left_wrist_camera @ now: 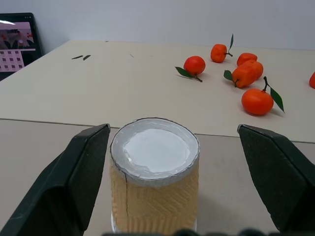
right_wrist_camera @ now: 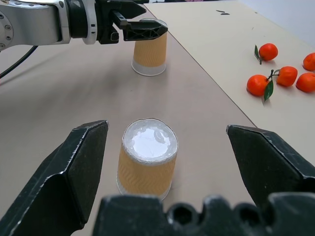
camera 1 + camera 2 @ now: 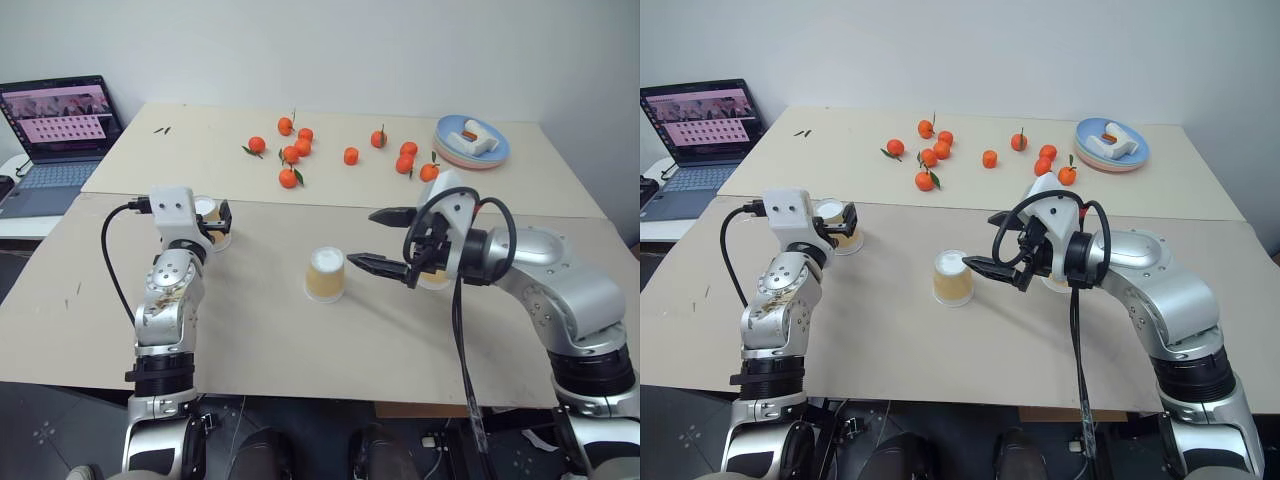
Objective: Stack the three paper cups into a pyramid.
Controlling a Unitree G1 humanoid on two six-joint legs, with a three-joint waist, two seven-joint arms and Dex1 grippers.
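Left tool (image 3: 214, 222) stands wide open, fingers either side of a paper cup (image 1: 154, 179) w/o touching it; gaps show on both sides in the left wrist view. That cup sits upside down, white base up, near the left edge of the front desk (image 3: 250, 350), just short of the seam w/ the rear desk.

Right tool (image 3: 385, 240) is also wide open, nothing held, pointing across toward the middle cup (image 3: 326, 274), which stands inverted mid-desk, just beside the lower fingertip but apart from it. Bare desk lies all round this cup, esp. toward the front edge.

Third cup (image 3: 436, 277) is mostly hidden behind the right tool's wrist; only a bit of its side and rim shows, so its exact pose can't be told. No cup is stacked yet.

Rear desk: tangerines (image 3: 290, 154) scattered across the middle, plates (image 3: 471, 142) near its far right corner carrying a white item too small to identify. Laptop (image 3: 60, 125) at the left, partly cut off by the frame.
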